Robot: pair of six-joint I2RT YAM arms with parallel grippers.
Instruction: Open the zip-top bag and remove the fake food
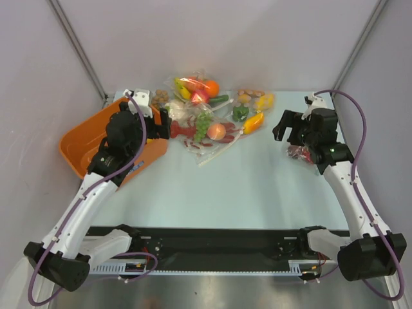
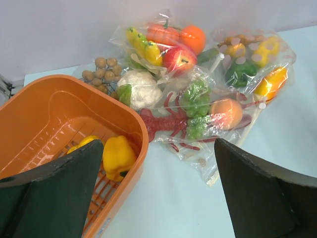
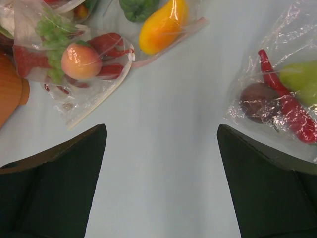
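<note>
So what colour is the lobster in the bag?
The lobster is red; the left wrist view shows it best.

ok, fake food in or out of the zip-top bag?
In. The lobster, peach and grape bunch all lie under the clear film of the zip-top bag; whether the zip is shut, cannot tell.

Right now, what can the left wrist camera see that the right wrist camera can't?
Only the left wrist camera sees the yellow pepper lying in the orange basket. Only the right wrist camera sees a separate clear bag holding a red chili, a green pear and a dark round fruit. Both see the zip-top bag with the peach, the green grapes and the red lobster inside, on the pale blue table.
</note>
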